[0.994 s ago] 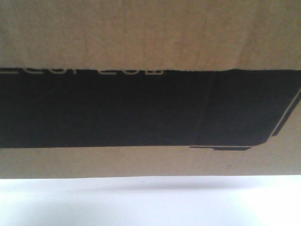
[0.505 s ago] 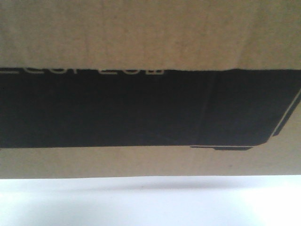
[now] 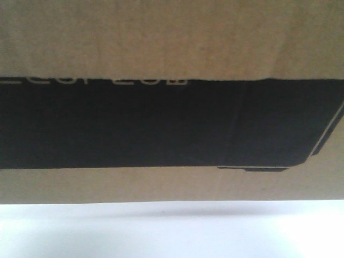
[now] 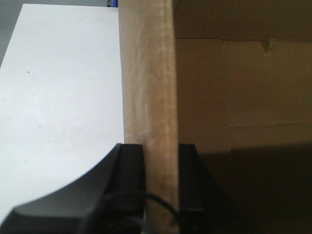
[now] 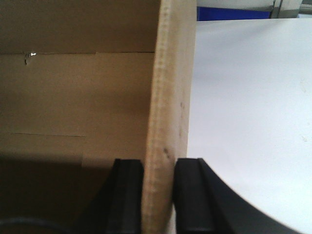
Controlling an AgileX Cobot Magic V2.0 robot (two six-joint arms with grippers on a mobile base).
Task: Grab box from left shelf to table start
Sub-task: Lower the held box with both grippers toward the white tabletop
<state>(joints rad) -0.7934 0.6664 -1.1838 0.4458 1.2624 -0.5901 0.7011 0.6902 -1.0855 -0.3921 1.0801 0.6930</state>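
Observation:
The box [image 3: 172, 43] fills most of the front view, brown cardboard with a black printed panel and white lettering cut off at the top of the panel. Below it lies the white table [image 3: 172, 236], with a soft shadow under the box's bottom edge; whether they touch I cannot tell. My left gripper [image 4: 160, 148] is shut on the box's upright side wall [image 4: 146, 73], one black finger inside, one outside. My right gripper [image 5: 158, 163] is shut on the opposite wall [image 5: 170, 73] the same way. The left shelf is out of view.
White tabletop stretches outward from the box on the left [image 4: 58, 97] and on the right [image 5: 248, 107]. A blue strip [image 5: 234, 12] shows beyond the table's far edge. The box's open inside [image 4: 234, 97] is bare cardboard.

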